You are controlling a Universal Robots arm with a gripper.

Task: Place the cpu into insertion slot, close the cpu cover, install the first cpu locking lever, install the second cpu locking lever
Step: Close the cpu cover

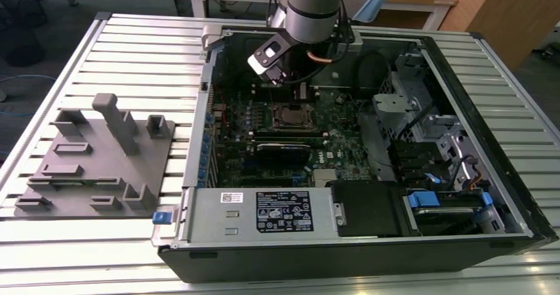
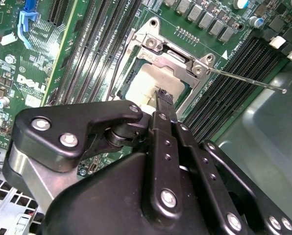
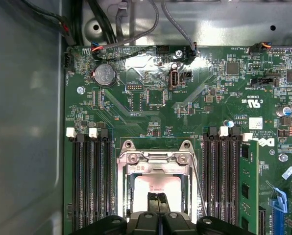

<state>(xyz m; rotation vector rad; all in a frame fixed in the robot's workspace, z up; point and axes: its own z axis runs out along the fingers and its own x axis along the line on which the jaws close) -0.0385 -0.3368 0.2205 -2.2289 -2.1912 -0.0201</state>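
The exterior view takes in a grey robot arm (image 1: pixel 311 13) reaching down into an open black computer case (image 1: pixel 490 196) lying on a slatted metal bench (image 1: pixel 140 46). In both wrist views the black pincer (image 3: pixel 158 198) (image 2: pixel 163 96) has its two fingers pressed together with nothing between them, tips just over the cpu (image 3: pixel 158 183) (image 2: pixel 148 83). This small square chip lies flat in the dark-rimmed insertion slot (image 2: pixel 125 80), its pale silver-grey metal top up and its edges square to the socket. The thin silver cpu cover (image 3: pixel 158 168) (image 2: pixel 178 58) frames it, the chip showing through its window. In the second wrist view a thin silver lever rod (image 2: pixel 246 80) points from the cover's corner out across the long black memory slots (image 2: pixel 234 73).
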